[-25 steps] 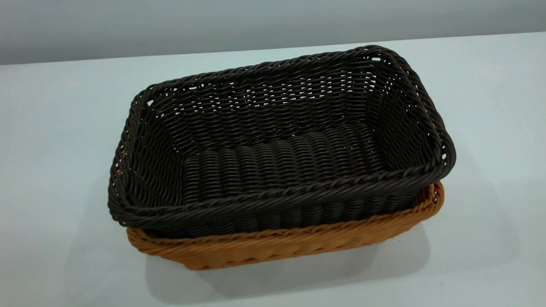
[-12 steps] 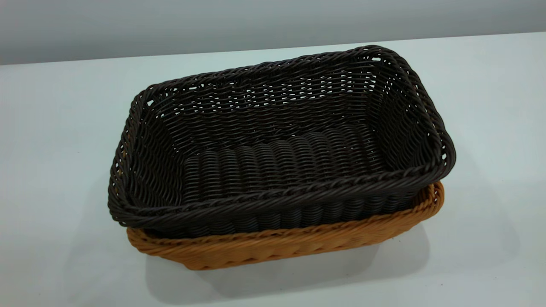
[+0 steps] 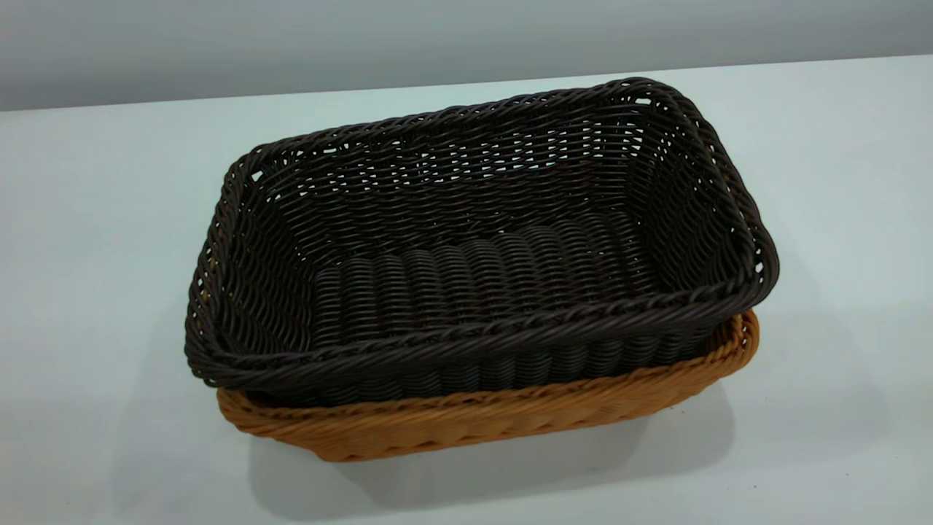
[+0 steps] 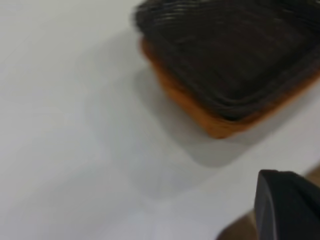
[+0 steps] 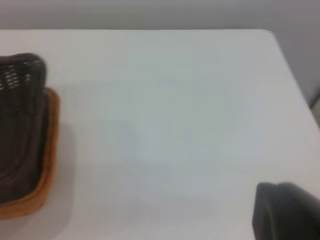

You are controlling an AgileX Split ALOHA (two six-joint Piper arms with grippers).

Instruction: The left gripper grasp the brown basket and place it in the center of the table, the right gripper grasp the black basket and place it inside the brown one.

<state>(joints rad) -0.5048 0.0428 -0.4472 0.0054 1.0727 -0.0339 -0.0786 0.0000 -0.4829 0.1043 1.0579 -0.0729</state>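
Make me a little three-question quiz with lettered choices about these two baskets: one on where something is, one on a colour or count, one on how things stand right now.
1. Where is the black basket?
A. Inside the brown basket
B. Beside it
C. Under it

2. How many baskets are on the table?
A. One
B. Two
C. Three

3. What is touching the baskets in the exterior view?
A. One gripper
B. Both grippers
C. No gripper

Answers:
1. A, the dark basket sits nested in the tan one, whose rim shows below.
2. B, only a dark and a tan one show.
3. C, no arm appears near them.
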